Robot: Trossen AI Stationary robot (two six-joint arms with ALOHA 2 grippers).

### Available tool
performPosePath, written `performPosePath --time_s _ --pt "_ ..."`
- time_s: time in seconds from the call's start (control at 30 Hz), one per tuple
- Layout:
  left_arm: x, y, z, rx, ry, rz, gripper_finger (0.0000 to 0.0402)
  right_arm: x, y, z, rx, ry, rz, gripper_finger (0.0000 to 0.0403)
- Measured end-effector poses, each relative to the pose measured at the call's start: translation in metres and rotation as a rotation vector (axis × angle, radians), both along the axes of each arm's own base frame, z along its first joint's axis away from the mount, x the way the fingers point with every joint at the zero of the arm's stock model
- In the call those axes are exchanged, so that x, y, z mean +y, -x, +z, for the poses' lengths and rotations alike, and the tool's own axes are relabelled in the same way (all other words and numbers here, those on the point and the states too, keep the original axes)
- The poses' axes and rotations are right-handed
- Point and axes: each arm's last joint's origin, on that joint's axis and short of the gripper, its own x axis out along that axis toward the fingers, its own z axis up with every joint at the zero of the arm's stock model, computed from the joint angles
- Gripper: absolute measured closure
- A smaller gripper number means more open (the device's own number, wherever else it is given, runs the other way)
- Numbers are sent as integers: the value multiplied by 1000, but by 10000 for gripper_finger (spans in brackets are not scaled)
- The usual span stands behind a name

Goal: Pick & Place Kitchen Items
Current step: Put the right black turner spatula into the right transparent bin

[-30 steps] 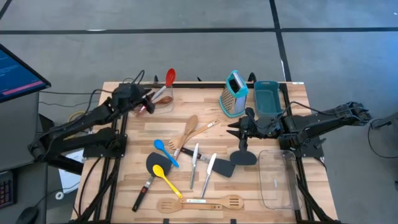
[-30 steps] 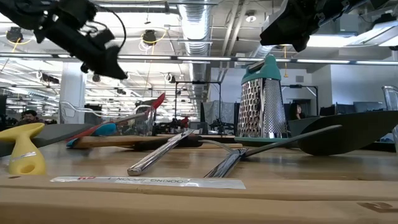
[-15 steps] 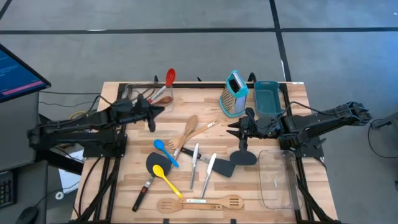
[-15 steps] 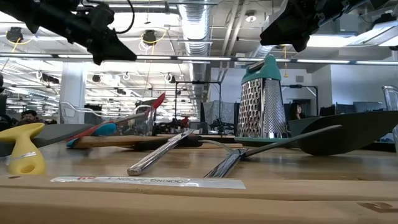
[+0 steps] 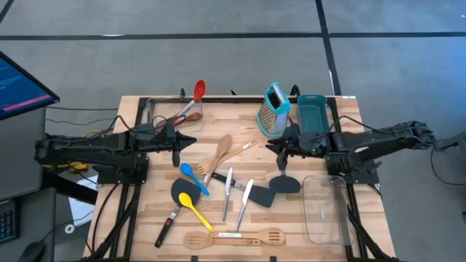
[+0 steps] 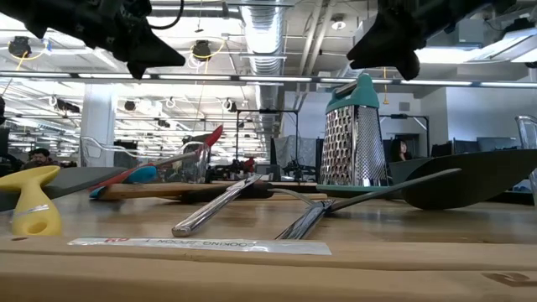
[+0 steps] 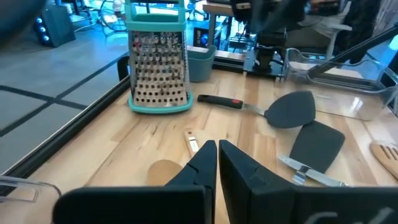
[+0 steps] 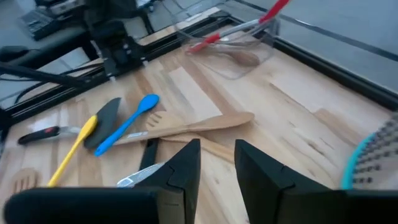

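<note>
While both arms hang above the table [image 5: 160, 156] with nothing in them, the utensils are still spread all over the wood. The left gripper [image 5: 191, 140] sits over the left-middle of the table, jaws pinched fully together on nothing; in its wrist view the two fingers [image 7: 202, 163] meet with no gap. The right gripper [image 5: 271, 148] hovers right of centre, just in front of the grater [image 5: 274, 109], jaws a narrow way apart and empty, which its own wrist view [image 8: 214, 163] shows too.

The grater stands upright near the back edge, right beside the teal bin [image 5: 314, 114]. A red spoon [image 5: 195, 94] leans in the clear tub [image 5: 175, 115] at the back left. Mid-table, a wooden spoon and a wooden fork lie crossed, with a blue spoon [image 5: 192, 176] just left of them and metal cutlery [image 5: 228, 191] in front. A yellow spoon [image 5: 195, 208] lies across a black spatula [image 5: 180, 196], another black spatula [image 5: 282, 183] sits below the right gripper, and a wooden slotted spatula [image 5: 233, 238] lies along the front edge. A big clear container [image 5: 323, 209] is at the front right.
</note>
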Motion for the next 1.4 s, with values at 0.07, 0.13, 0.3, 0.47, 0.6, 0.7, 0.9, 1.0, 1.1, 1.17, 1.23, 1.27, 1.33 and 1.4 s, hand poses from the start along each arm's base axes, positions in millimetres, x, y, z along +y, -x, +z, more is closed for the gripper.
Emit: performPosePath --time_s 0.07,0.13,0.3,0.47,0.6,0.7,0.9,1.0,1.1,1.17,1.23,1.27,1.33,1.4 --pt "-1 0 0 -2 0 -5 399 -3 0 6 29 -29 -33 324" --pt "-1 0 1 -5 -1 -5 399 -7 1 13 83 -58 -69 337" --pt "-1 0 1 -3 -11 2 399 -14 6 29 222 -152 -186 370" --pt "0 0 0 -1 -13 2 399 -18 3 42 341 -280 -343 399" --pt "0 -1 -1 7 -12 2 399 -20 -5 46 453 -326 -445 396" --pt "0 -2 -3 23 -11 2 399 -20 -17 46 501 -335 -458 395" --pt "0 -5 -7 51 -8 1 399 -17 -48 36 535 -345 -310 399" --pt "0 -7 -8 57 -7 1 399 -15 -64 27 525 -324 -260 399" --pt "0 -7 -9 63 -5 2 399 -13 -77 16 522 -379 -249 400" --pt "0 -8 -10 71 -3 2 399 -12 -82 10 543 -414 -220 401" --pt "0 -8 -10 73 -3 1 399 -10 -88 4 562 -455 -193 402" --pt "0 -8 -10 71 -3 2 399 -9 -90 0 577 -477 -190 402" --pt "0 -8 -11 73 -2 2 399 -9 -93 -6 595 -517 -192 402" --pt "0 -7 -16 89 0 1 399 -8 -95 -9 611 -532 -187 402"
